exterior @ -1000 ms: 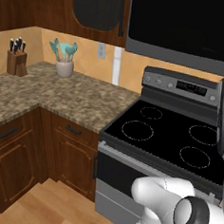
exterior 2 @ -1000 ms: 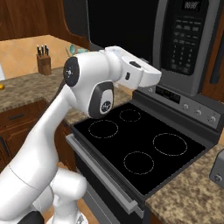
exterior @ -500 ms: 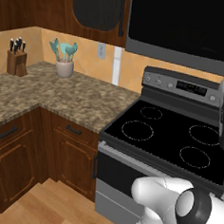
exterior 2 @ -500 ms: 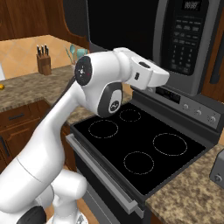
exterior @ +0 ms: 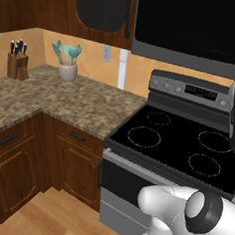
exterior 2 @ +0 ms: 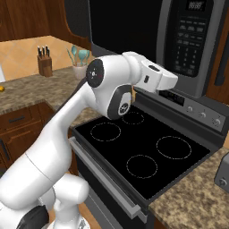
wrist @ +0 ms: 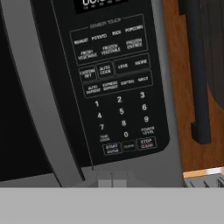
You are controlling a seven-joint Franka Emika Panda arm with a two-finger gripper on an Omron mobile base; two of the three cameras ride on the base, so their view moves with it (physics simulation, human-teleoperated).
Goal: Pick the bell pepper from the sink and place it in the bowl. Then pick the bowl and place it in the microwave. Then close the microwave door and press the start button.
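The microwave [exterior 2: 179, 36] hangs over the stove with its microwave door [exterior 2: 125, 27] closed; the door's dark window [wrist: 17, 87] and grey handle strip [wrist: 39, 96] fill the left of the hand view. My gripper [exterior 2: 175, 81] is shut and empty, reaching just below the keypad panel [exterior 2: 193, 40]. In the hand view the fingertips [wrist: 112, 178] sit together under the panel [wrist: 113, 83], straight below the start button [wrist: 112, 148]. The bell pepper, bowl and sink are out of view.
A black glass cooktop [exterior 2: 143, 152] lies under my arm, with its knob panel [exterior: 191, 90] behind. On the granite counter [exterior: 66, 100] stand a knife block [exterior: 16, 61] and a utensil crock [exterior: 67, 68]. A dark cabinet handle [wrist: 194, 65] runs right of the microwave.
My hand has pushed further right toward the microwave's keypad panel, and the elbow followed. The gripper stayed shut. The base has not moved.
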